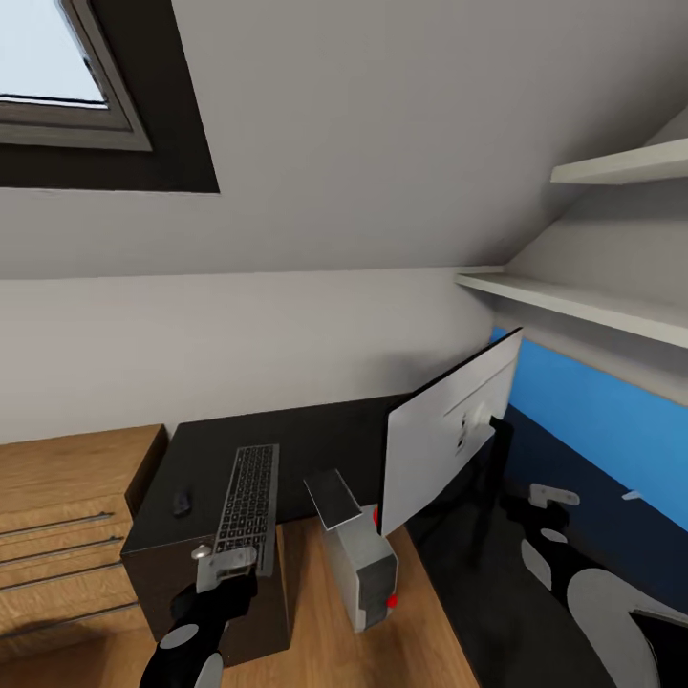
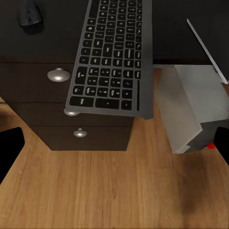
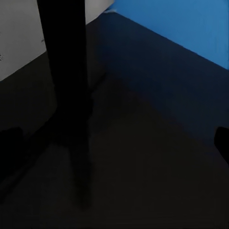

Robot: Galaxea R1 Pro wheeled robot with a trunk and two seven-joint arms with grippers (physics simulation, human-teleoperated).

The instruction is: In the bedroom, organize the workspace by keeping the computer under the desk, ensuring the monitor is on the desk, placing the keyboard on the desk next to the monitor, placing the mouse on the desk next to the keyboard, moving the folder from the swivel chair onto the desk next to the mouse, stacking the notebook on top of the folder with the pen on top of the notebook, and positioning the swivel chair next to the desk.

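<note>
Head view: my left hand point(image 1: 225, 566) sits at 7 o'clock, fingers spread open right at the near end of the keyboard point(image 1: 247, 509), gripping nothing. Keyboard lies lengthwise on the dark surface point(image 1: 315, 430), near end hanging over the drawer front. Mouse point(image 1: 181, 501) at its 9 o'clock, on the same surface, apart from it. Monitor point(image 1: 449, 435) stands at 3 o'clock of the keyboard, white back toward me, tilted. Computer point(image 1: 358, 554) is on the wood floor point(image 1: 287, 669) at 5 o'clock of the keyboard, side panel swung up. Left wrist view: keyboard point(image 2: 112, 57) overhangs the drawer knobs point(image 2: 59, 75). My right hand point(image 1: 552, 497) is near the monitor's stand point(image 3: 67, 86); cannot tell if open or closed.
</note>
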